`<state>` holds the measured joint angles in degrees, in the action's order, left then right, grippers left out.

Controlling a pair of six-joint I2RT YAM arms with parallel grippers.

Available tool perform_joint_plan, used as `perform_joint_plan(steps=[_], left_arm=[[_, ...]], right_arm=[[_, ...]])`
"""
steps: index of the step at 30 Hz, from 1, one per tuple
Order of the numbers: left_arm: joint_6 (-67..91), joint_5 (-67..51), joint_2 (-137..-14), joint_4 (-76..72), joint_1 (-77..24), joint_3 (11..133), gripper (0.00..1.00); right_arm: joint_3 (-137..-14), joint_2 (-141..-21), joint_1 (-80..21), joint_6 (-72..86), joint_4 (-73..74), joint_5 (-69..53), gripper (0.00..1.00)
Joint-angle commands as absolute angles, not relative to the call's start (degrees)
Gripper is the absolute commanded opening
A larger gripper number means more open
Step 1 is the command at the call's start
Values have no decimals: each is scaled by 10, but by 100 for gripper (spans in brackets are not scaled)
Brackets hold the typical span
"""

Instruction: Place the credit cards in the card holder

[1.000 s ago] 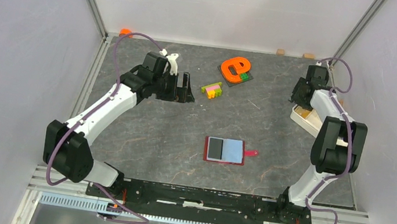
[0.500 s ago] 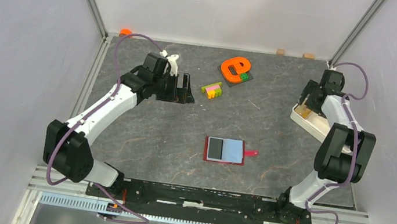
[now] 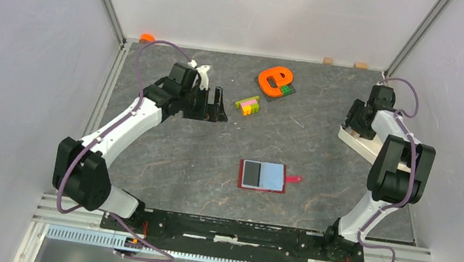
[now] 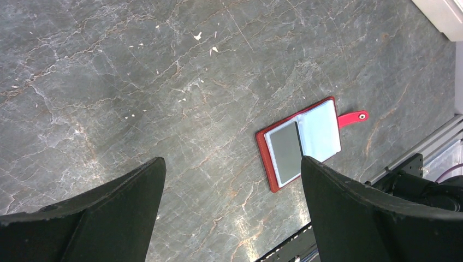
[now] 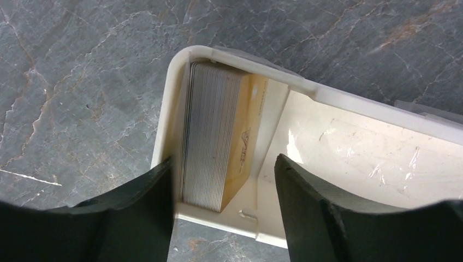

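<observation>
1. The card holder [image 3: 262, 176] lies open and flat on the grey table [image 3: 171, 157], near the middle and a bit to the near side.
2. Its left half looks dark grey and its right half is light blue. Its small red tab sticks out to the right.
3. The credit cards [image 5: 214, 139] stand on their edges in one thick stack. They lean in the far left end of a white tray [image 5: 382, 158].
4. The tray sits at the right side of the table, well apart from the card holder.
5. The right gripper [image 5: 224, 164] hangs over that end of the tray. Its two fingers are spread wide, one on each side of the stack, and it holds nothing.
6. The left gripper [image 3: 219, 105] is up over the far left part of the table. Its fingers are spread too, with nothing between them.
7. An orange letter shape [image 3: 273, 78] and some toy bricks [image 3: 247, 104] lie at the far side of the table.
</observation>
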<state>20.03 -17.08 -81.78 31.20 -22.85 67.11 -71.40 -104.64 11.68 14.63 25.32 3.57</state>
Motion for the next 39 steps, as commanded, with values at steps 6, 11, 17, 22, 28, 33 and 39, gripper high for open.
perform_joint_plan(steps=[6,11,17,22,28,33,39], left_arm=[[186,-191,-822,303,-226,671,99],[187,-193,-822,303,-227,671,99],[188,-195,-822,303,-227,670,99],[190,-200,-822,300,-227,669,99],[193,-210,-824,298,-226,667,99],[192,-205,-821,296,-226,663,99],[192,-213,-811,284,-228,653,98]], right_arm=[[-733,-1011,114,146,244,23,64],[-748,-1005,114,143,252,22,58],[-752,-1007,114,139,254,22,42],[-752,-1007,114,138,251,25,32],[-757,-1021,114,134,232,8,17],[-751,-1006,114,142,218,2,2],[-758,-949,114,148,226,4,0]])
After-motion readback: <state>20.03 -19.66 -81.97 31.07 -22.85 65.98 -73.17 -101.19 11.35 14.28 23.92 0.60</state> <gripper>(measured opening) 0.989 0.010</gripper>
